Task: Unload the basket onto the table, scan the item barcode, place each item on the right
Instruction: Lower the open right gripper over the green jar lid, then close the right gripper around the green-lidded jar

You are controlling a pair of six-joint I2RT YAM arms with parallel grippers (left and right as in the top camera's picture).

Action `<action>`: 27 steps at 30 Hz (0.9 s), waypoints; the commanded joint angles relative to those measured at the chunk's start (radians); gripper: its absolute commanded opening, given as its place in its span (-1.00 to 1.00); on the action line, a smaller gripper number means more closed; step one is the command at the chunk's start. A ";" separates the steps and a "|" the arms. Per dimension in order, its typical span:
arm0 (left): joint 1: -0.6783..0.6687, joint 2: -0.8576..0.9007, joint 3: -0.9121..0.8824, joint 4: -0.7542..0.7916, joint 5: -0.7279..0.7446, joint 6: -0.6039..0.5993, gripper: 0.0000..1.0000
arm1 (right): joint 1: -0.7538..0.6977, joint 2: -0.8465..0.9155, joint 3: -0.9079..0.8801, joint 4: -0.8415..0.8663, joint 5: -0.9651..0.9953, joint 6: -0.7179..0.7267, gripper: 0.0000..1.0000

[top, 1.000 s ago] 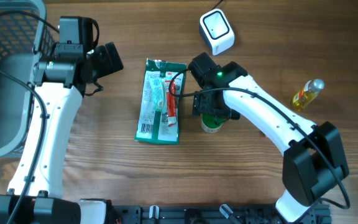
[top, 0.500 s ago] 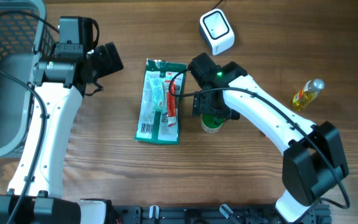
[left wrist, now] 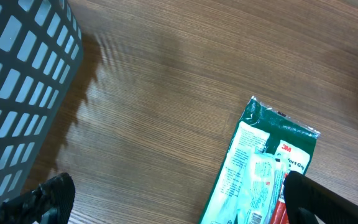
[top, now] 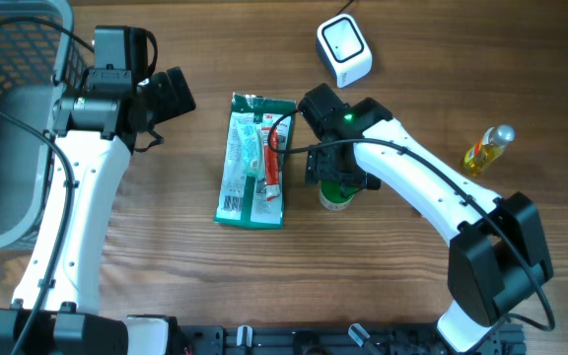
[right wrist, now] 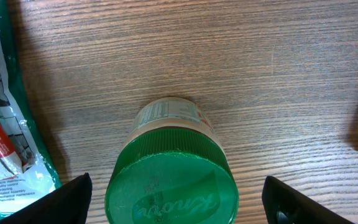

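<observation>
The right claw hangs over the jar. Its fingers are spread wide, one on either side of the green lid, and neither touches it that I can see. The jar stands upright on the table, on the robot's side of the scanner and well apart from it. The packet lies flat, also nearer the robot than the scanner and off toward the robot's left of it. The bottle lies well out to the scanner's other side. The left claw is spread just as wide and holds nothing, far to the left of the scanner, with the basket farther left again.

I'd call this the pickup of the jar; nothing looks scanned yet. The lid nearly fills the gap between the fingers, so centring matters most, since a finger landing on the lid would shove or tip the jar. The claw should come straight down until the fingers are below the lid's rim and on the body, then close squarely and gently.

A strip of label shows past the lid, but whether the barcode is there is too small to tell. Once the jar is lifted, it will likely need turning until the code faces the scanner's window, then holding steady. The packet lies close by the jar, so the lift should go straight up.
</observation>
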 commanded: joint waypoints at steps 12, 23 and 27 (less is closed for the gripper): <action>0.005 0.003 0.008 0.002 0.008 0.013 1.00 | 0.003 0.024 -0.010 0.006 0.020 0.014 0.76; 0.005 0.003 0.008 0.002 0.008 0.013 1.00 | 0.003 0.024 -0.010 0.015 0.021 0.014 0.76; 0.005 0.003 0.008 0.002 0.008 0.013 1.00 | 0.003 0.024 -0.010 0.014 0.020 0.014 0.76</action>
